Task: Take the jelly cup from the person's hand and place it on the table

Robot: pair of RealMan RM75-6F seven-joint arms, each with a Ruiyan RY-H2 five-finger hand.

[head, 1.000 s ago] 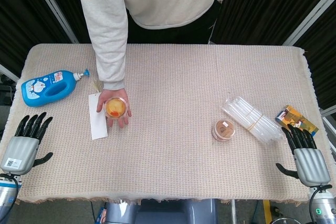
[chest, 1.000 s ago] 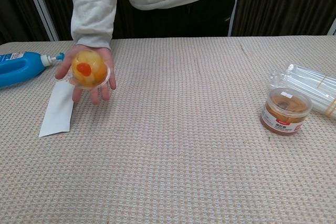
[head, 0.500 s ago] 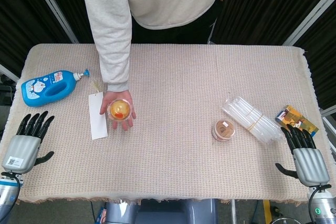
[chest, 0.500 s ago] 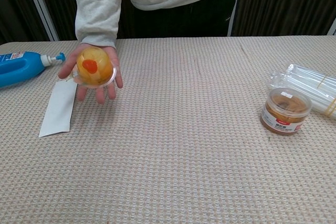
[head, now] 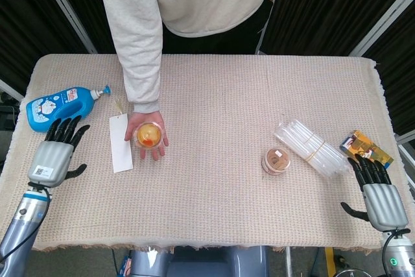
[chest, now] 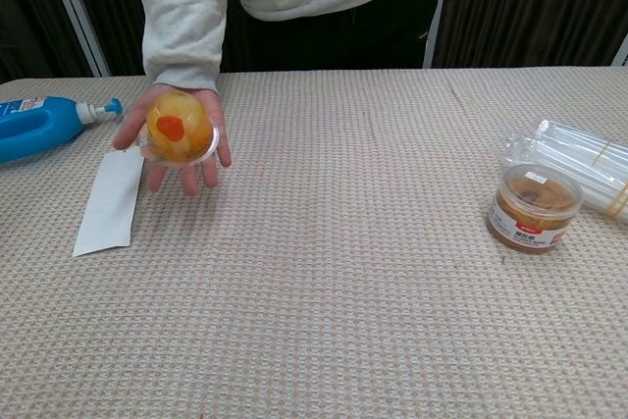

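Note:
A clear jelly cup [head: 148, 135] [chest: 178, 129] with orange jelly and a red piece inside rests on the person's open palm [head: 147, 139] [chest: 181, 148], held above the left part of the table. My left hand [head: 57, 152] is open, fingers spread, over the table's left side, well to the left of the cup and apart from it. Near the front right corner my right hand [head: 378, 194] is open too, with nothing in it. Neither hand shows in the chest view.
A blue detergent bottle [head: 61, 106] lies at the far left. A white paper strip [head: 120, 143] lies beside the person's palm. A small brown jar [head: 277, 160], a pack of clear tubes [head: 311, 148] and a yellow box [head: 367, 148] sit at the right.
My left hand has moved up and to the right, toward the paper strip and the cup. The person's palm with the cup shifted slightly. My right hand has stayed still.

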